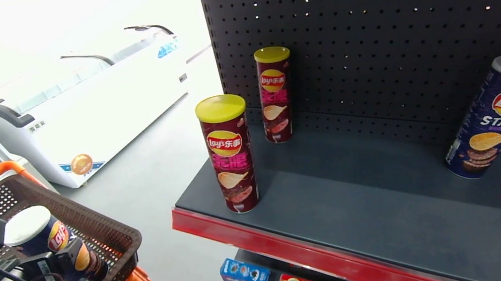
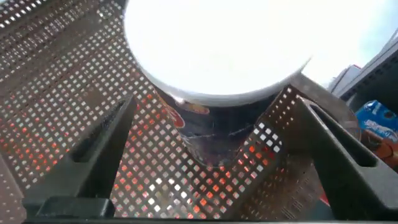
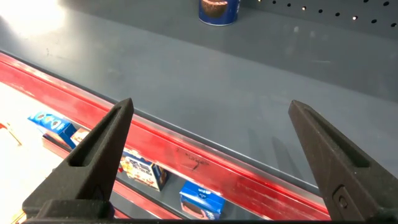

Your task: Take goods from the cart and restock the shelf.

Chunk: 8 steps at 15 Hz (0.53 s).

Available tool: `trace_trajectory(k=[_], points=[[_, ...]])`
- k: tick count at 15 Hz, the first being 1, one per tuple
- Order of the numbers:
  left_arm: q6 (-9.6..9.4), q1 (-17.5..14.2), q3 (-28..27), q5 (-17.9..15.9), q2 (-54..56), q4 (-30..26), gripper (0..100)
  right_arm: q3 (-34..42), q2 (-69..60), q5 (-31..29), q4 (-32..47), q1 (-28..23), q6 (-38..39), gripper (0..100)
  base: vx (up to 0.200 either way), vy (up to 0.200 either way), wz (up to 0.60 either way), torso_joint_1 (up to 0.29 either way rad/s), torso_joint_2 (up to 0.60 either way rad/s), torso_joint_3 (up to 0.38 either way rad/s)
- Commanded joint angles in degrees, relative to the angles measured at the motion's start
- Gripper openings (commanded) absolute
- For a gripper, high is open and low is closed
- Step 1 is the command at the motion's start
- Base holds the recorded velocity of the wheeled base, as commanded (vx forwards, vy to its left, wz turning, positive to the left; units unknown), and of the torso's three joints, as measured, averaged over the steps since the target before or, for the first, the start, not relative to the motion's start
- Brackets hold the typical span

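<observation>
Blue can (image 1: 53, 242) sat at 8 o'clock in cart (image 1: 112, 235); your left gripper (image 2: 210, 102) wasn't clamping it. Right gripper (image 3: 211, 155) jaws were apart.

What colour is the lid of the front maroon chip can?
The lid is yellow; the head view shows it best.

My navy can (image 1: 51, 232) has a white lid; the basket (image 1: 114, 232) is brown mesh, the shelf (image 1: 366, 202) dark grey, edged red, its near-left can (image 1: 230, 164) maroon, yellow-lidded.
</observation>
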<state>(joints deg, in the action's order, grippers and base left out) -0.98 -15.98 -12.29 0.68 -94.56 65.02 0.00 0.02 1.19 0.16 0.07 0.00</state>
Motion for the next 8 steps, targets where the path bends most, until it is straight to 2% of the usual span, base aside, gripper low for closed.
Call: trace_trajectory(k=[1,3,8], points=[[-0.17,0.43,1.21,0.02,-3.88,2.04,100,0.00,-0.02,0.04,0.02,0.01,0.00,100,0.000,0.000,0.00,0.000,0.00,0.000],[-0.17,0.25,1.30,0.02,-6.78,6.69,100,0.00,-0.02,0.04,0.02,0.01,0.00,100,0.000,0.000,0.00,0.000,0.00,0.000],[-0.26,0.07,0.77,0.02,-12.05,13.99,100,0.00,-0.02,0.04,0.02,0.01,0.00,100,0.000,0.000,0.00,0.000,0.00,0.000]])
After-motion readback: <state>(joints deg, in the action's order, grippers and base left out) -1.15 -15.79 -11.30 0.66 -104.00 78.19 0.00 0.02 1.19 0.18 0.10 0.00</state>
